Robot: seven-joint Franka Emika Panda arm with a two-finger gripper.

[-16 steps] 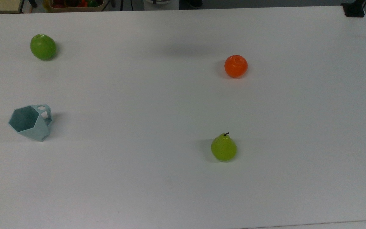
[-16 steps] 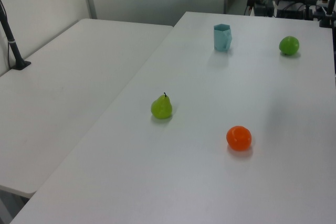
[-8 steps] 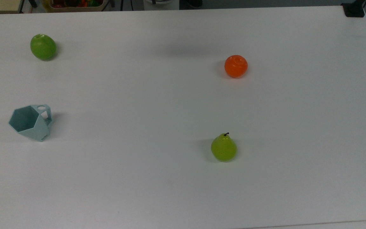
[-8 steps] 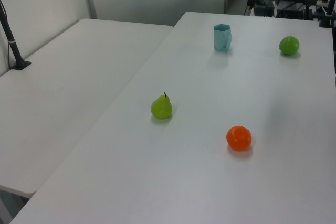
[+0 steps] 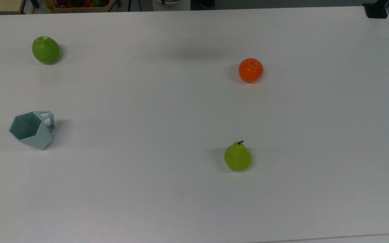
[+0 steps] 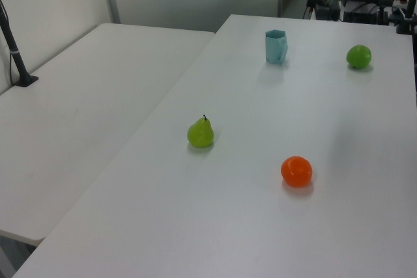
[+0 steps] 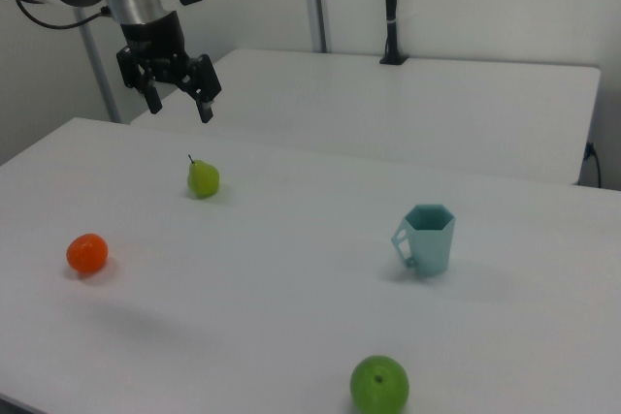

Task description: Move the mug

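- Near the top view's left edge, your mug (image 5: pixel 32 130) stands upright on the white desk (image 5: pixel 194 189), its handle turned toward the top view's right; the right view shows it at right of centre (image 7: pixel 427 239), well apart from everything else.
- Judging by the faceted walls and thin rim, expect a stiff, light, smooth piece, probably slippery and chippable if dropped.
- Take it across two opposite flat facets near the rim, or pinch one wall from above; the small handle with its round hole looks a poor hold.
- Your jaws (image 7: pixel 178 100) hang high above the desk at the right view's upper left, spread wide and carrying nothing, outside the top view.
- Smooth, bare and matte, the desk gives you room; the green apple (image 5: pixel 46 50) and orange (image 5: pixel 250 70) lie well apart from the mug.
- A second desk (image 6: pixel 78 115) adjoins it, with a dark post (image 7: pixel 390 7) behind.
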